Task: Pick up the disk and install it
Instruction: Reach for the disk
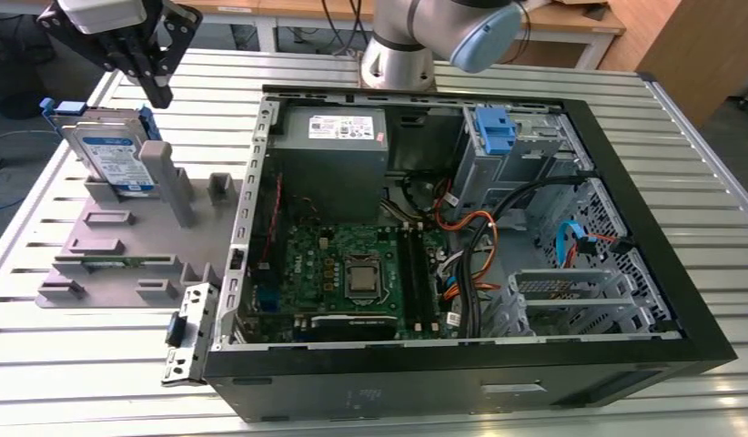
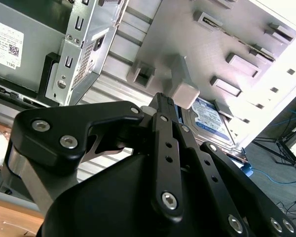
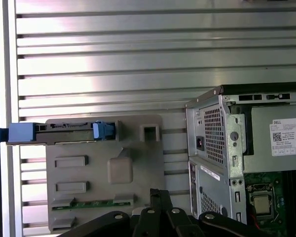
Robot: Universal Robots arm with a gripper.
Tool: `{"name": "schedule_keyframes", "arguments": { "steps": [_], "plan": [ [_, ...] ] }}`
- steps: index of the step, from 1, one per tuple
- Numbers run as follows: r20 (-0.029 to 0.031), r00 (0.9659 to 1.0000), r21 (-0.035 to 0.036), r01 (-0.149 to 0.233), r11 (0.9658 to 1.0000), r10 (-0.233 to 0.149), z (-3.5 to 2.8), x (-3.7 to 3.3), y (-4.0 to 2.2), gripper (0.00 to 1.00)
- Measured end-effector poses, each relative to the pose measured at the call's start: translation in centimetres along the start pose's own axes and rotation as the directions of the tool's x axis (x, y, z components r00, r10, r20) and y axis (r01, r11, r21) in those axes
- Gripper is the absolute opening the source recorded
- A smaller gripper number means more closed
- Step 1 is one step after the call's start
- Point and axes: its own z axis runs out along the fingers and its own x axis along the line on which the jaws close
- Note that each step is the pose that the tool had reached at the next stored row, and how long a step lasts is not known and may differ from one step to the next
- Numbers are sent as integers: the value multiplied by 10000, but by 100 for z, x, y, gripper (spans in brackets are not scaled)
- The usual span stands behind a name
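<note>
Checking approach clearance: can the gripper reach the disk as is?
Probably yes: the gripper hangs close above the disk, which stands upright in the grey fixture, nothing between them.

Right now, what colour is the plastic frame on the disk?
Bright blue; the frame on the disk shows best in the first wrist view.

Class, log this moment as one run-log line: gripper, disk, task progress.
gripper: shut, empty, near disk, not touching | disk: on edge in grey holder, outside open case | installed: no
</note>
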Motion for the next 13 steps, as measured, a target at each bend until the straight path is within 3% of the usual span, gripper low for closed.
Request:
{"name": "schedule_keyframes", "arguments": {
  "steps": [13],
  "plan": [
    [0, 10000, 1, -1, 10000, 1, -2, 22, -2, 11]
  ]
}}
